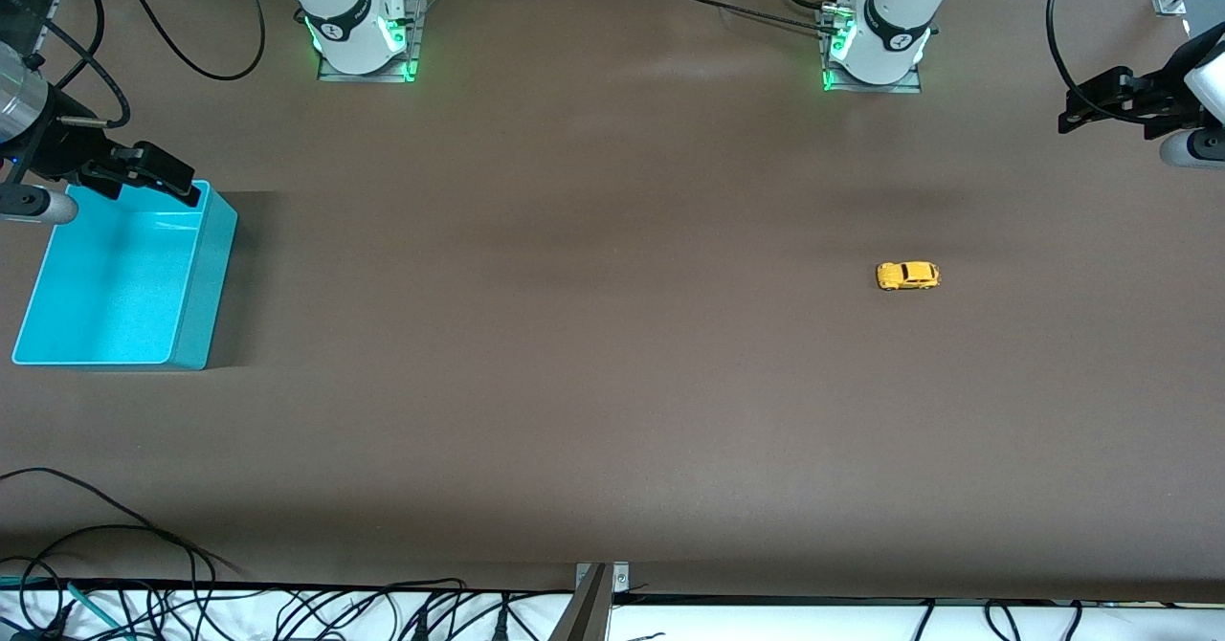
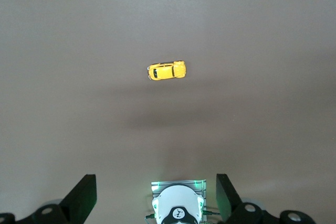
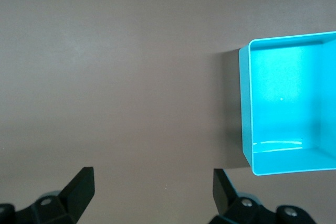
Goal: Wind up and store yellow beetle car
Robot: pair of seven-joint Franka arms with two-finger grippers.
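The yellow beetle car (image 1: 908, 276), light, rigid and slick, is best gripped across its flanks; the left gripper (image 2: 156, 199) above and the waiting right gripper (image 3: 152, 196) are spread wide, empty.

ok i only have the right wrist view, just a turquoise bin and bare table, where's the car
Observer: The yellow beetle car sits on the table toward the left arm's end, well apart from the turquoise bin.
Operator: anything holding it
Observer: No. The left claw is open, high over the table, with the car in its wrist view.
Operator: and my claw
Observer: The right claw is open too, up beside the bin's rim.
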